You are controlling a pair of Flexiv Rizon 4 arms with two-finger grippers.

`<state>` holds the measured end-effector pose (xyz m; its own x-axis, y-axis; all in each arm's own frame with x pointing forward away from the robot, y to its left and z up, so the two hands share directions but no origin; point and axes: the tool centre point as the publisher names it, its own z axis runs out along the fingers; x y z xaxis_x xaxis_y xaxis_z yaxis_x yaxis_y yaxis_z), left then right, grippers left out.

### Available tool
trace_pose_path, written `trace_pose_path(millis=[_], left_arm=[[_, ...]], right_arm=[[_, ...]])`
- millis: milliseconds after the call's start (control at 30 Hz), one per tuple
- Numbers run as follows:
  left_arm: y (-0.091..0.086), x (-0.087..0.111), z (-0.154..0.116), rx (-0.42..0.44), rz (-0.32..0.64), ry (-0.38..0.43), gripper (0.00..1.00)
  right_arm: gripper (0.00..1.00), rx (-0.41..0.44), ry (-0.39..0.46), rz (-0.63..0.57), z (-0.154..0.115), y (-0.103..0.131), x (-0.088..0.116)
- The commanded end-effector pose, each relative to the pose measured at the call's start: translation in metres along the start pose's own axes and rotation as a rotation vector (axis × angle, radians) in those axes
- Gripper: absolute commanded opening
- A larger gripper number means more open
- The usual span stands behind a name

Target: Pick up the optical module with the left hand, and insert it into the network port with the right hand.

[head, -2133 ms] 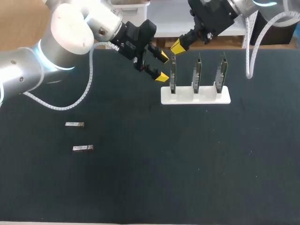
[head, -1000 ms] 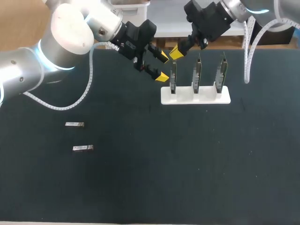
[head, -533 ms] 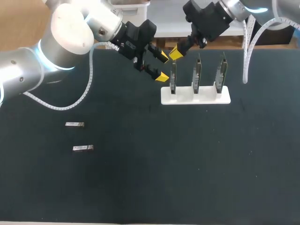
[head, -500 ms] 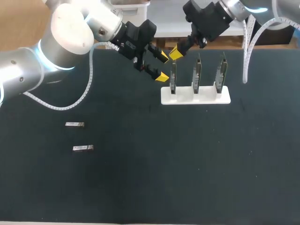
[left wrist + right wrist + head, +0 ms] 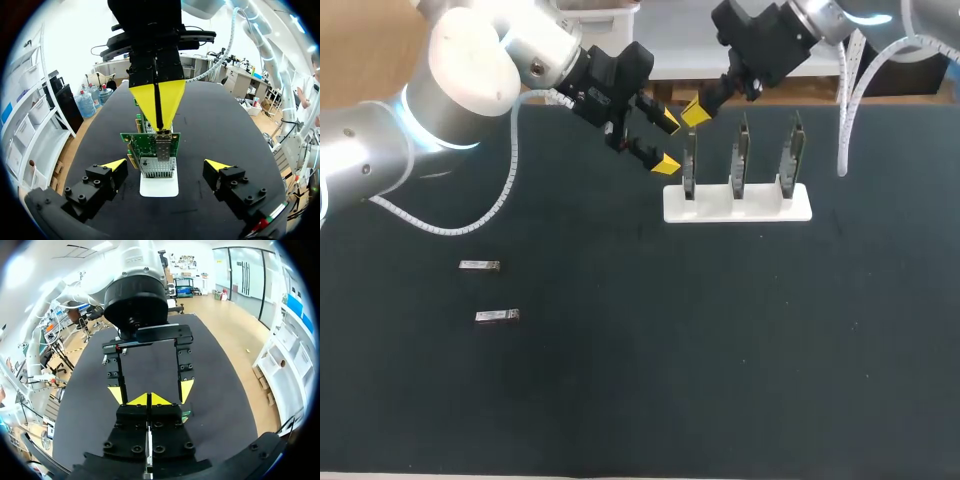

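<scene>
A white stand [image 5: 737, 205] holds three upright network cards. My right gripper [image 5: 696, 112] is shut, with nothing between its fingers, just over the top of the leftmost card [image 5: 689, 165]. In the left wrist view the right gripper's joined yellow tips [image 5: 157, 102] meet the end of a silver optical module [image 5: 163, 146] seated in that green card [image 5: 147, 142]. My left gripper [image 5: 666, 142] stands open just left of the same card, its fingers either side of it and apart from it [image 5: 166, 166]. In the right wrist view my right gripper [image 5: 148, 399] faces the left gripper's spread fingertips [image 5: 186, 390].
Two more silver optical modules [image 5: 479, 265] [image 5: 497, 316] lie flat at the table's left. The middle card [image 5: 741, 155] and the right card [image 5: 792, 152] stand on the same stand, beside the right gripper. The black tabletop [image 5: 720, 350] stretches to the near edge.
The right gripper has come down and to the left onto the top of the leftmost card, then barely shifted in the last half second. The left arm has kept still.
</scene>
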<state>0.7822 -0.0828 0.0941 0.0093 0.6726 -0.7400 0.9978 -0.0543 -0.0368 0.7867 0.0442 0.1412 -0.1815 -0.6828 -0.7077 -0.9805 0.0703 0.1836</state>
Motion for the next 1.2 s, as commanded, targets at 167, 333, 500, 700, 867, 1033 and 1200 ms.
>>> trace_pose_path(millis=[167,333,500,700,867,1033,1200], left_arm=[[0.002,-0.001,0.0,0.004,-0.002,0.005,1.0],[0.002,-0.001,0.0,0.004,-0.002,0.005,1.0],[0.002,-0.001,0.0,0.004,-0.002,0.005,1.0],[0.002,-0.001,0.0,0.004,-0.002,0.005,1.0],[0.002,-0.001,0.0,0.004,-0.002,0.005,1.0],[0.002,-0.001,0.0,0.004,-0.002,0.005,1.0],[0.002,-0.001,0.0,0.004,-0.002,0.005,1.0]], right_arm=[[0.0,0.022,-0.058,-0.028,-0.009,0.002,-0.006],[0.0,0.043,-0.094,-0.052,-0.03,0.008,-0.011],[0.0,0.056,-0.117,-0.068,-0.055,0.012,-0.007],[0.0,-0.003,-0.128,-0.085,-0.078,0.017,0.015],[0.0,-0.007,-0.132,-0.083,-0.087,0.019,0.026],[0.0,-0.021,-0.131,-0.087,-0.09,0.02,0.037],[0.0,-0.044,-0.115,-0.113,-0.09,0.019,0.046]])
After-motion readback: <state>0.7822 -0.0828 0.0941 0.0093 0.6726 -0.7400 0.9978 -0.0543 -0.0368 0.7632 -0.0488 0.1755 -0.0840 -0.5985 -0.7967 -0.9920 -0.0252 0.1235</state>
